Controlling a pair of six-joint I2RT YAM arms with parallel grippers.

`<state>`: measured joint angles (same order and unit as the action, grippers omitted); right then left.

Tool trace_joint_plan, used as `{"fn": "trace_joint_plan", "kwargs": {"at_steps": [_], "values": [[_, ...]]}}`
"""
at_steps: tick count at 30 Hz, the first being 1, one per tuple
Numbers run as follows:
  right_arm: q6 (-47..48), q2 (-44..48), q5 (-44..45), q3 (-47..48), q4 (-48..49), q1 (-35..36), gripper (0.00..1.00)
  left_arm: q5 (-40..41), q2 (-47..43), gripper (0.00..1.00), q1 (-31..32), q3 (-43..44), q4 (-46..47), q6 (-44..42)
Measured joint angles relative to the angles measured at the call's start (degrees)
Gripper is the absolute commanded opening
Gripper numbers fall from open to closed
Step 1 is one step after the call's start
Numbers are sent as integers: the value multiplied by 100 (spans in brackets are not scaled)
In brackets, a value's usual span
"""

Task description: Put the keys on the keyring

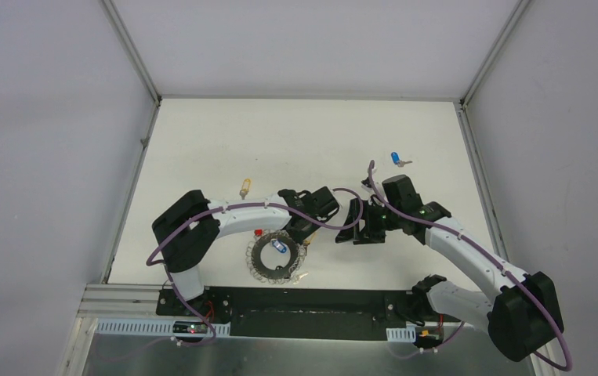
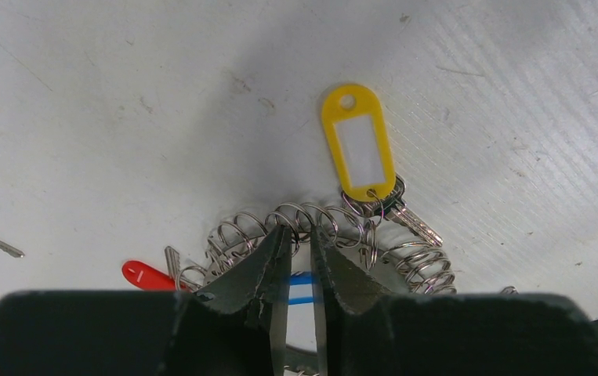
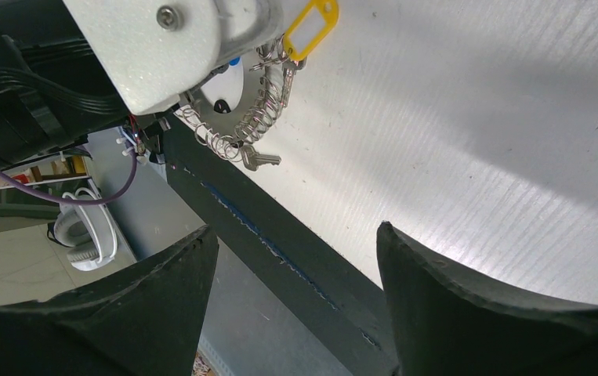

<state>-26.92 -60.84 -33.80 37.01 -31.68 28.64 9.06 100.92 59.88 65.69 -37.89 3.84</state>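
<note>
The keyring [image 1: 275,259] [image 2: 335,227], a wreath of wire coils, lies near the table's front edge. My left gripper [image 1: 305,232] [image 2: 299,229] has its jaws almost together, their tips pinching a coil at the ring's far side. A blue-striped tag [image 2: 301,288] shows through the slit between them. A yellow-tagged key [image 2: 358,145] [image 3: 311,27] hangs on the coil. A red tag [image 2: 146,274] [image 1: 258,233] lies at the ring's left. A blue key [image 1: 396,158] and a yellow key [image 1: 244,188] lie loose. My right gripper [image 1: 356,227] [image 3: 295,235] hovers open and empty to the right.
A bare key [image 1: 302,276] [image 3: 260,159] sticks out at the ring's near side. A dark strip [image 3: 280,235] edges the table's front, with the arm bases behind it. Walls close in the table at left, right and back.
</note>
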Motion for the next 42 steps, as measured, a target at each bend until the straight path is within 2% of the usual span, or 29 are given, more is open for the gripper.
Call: {"fn": "trace_joint_plan", "kwargs": {"at_steps": [5,12,27,39,42], "values": [[-2,0,0,-9,0,0,76,109,0,15,0,-4,-9,0],[-17,0,0,-11,0,0,77,319,22,0,2,-2,-35,-4],[-24,0,-2,-39,2,0,77,601,-4,0,0,-2,-188,-2],[-63,-4,-2,-39,9,0,77,586,-501,0,0,-37,-282,122],[-66,-17,-4,-39,11,0,77,586,-638,13,0,-149,-278,129]]}}
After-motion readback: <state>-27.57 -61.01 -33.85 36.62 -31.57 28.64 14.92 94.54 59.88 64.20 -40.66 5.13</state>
